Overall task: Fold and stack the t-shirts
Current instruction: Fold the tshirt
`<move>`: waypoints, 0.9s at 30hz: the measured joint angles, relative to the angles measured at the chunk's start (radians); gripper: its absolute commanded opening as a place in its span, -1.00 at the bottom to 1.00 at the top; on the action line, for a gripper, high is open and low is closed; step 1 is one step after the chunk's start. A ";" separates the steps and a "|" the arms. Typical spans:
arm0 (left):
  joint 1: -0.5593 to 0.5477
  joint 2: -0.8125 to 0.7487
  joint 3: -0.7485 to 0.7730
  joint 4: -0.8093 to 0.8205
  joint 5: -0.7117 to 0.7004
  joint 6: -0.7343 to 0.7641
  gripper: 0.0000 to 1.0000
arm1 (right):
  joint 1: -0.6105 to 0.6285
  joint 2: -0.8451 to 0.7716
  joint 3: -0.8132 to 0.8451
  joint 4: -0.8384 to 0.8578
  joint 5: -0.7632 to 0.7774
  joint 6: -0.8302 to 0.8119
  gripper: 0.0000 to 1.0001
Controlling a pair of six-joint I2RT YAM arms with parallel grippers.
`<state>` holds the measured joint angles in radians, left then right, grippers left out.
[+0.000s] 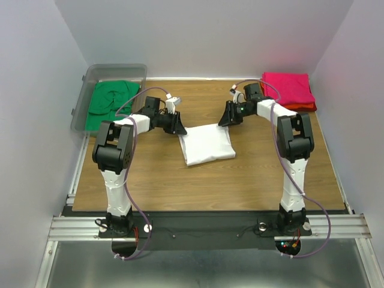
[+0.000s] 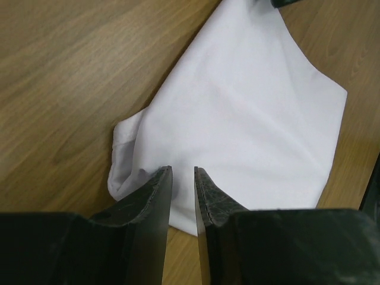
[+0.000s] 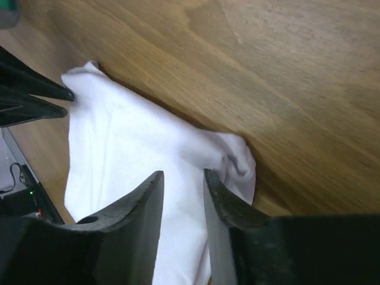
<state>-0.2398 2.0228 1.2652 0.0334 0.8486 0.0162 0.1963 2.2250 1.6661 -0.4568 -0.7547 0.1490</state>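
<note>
A folded white t-shirt (image 1: 207, 144) lies mid-table. My left gripper (image 1: 177, 126) hovers at its far left corner, jaws a narrow gap apart, nothing between them; the left wrist view shows the gripper (image 2: 183, 170) over the shirt's (image 2: 255, 107) bunched corner. My right gripper (image 1: 227, 119) is at the far right corner, open and empty; the right wrist view shows it (image 3: 183, 173) above the shirt's (image 3: 130, 154) crumpled corner. A magenta shirt (image 1: 287, 86) lies folded on a red-orange one (image 1: 307, 107) at the back right. A green shirt (image 1: 108, 102) lies in the bin.
The clear grey bin (image 1: 81, 102) stands at the table's back left edge. Grey walls close in left, right and behind. The left gripper's fingertips (image 3: 35, 98) show at the left of the right wrist view.
</note>
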 measured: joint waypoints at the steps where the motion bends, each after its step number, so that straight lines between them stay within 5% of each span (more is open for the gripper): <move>1: 0.000 -0.007 0.005 -0.003 0.000 0.003 -0.33 | -0.004 -0.011 0.001 0.004 -0.003 0.002 -0.14; 11: -0.043 -0.196 -0.069 0.101 0.090 -0.158 -0.31 | 0.027 -0.294 -0.200 0.027 -0.200 0.039 -0.17; 18: -0.155 -0.122 -0.172 0.173 0.132 -0.243 -0.35 | 0.055 -0.199 -0.323 0.042 -0.267 0.046 -0.24; 27: -0.063 0.027 -0.099 0.061 0.135 -0.171 -0.39 | 0.035 -0.133 -0.365 0.031 -0.226 -0.011 -0.28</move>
<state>-0.3031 2.0499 1.1660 0.0948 0.9833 -0.1543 0.2314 2.0918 1.3010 -0.4259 -0.9806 0.1375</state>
